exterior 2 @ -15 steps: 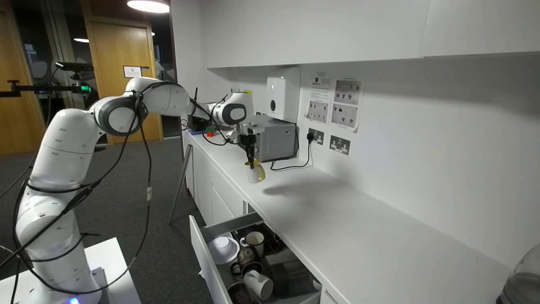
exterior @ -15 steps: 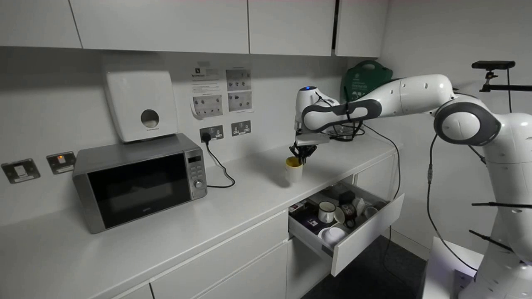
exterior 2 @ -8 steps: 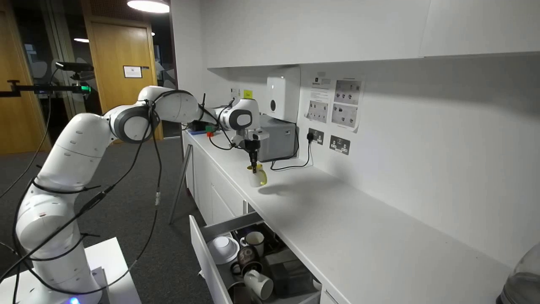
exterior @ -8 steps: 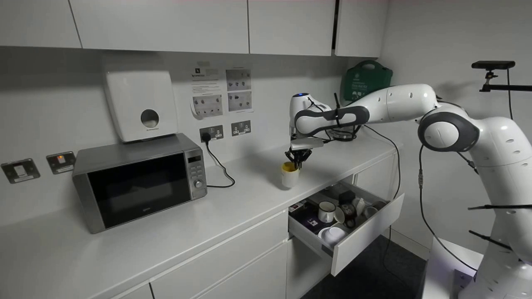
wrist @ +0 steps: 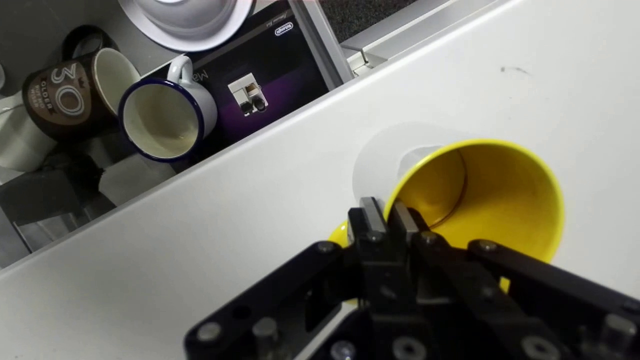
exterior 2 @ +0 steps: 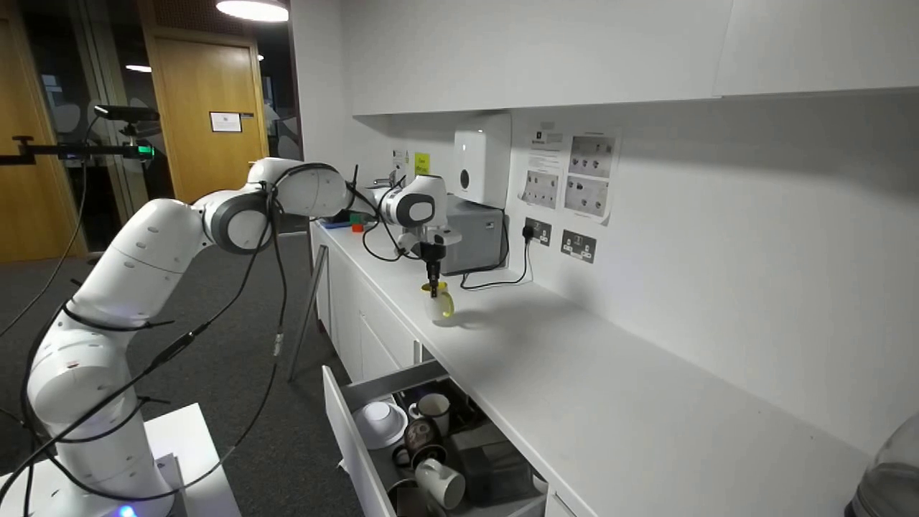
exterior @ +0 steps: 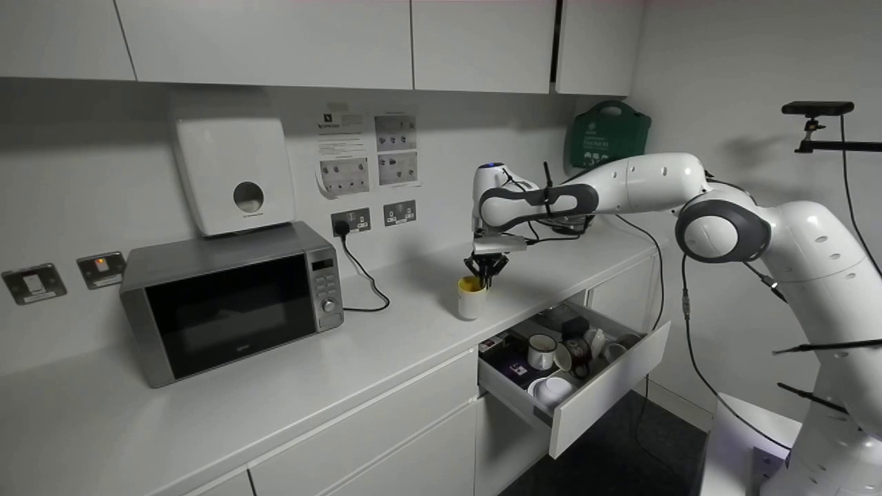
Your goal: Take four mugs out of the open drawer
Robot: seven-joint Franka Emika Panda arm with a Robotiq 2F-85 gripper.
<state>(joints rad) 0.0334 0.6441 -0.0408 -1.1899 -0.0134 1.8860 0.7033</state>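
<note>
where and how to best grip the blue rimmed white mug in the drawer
The blue-rimmed white mug stands upright, mouth up, so probably pinch its rim from straight above, on the side away from the brown mug lying beside it.

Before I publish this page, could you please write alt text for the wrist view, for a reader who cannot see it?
The gripper pinches the rim of a white, yellow-lined mug, with a white counter beneath. Beyond the counter's edge, the open drawer holds a blue-rimmed mug, a brown mug printed with a large 30, and white crockery.
</note>
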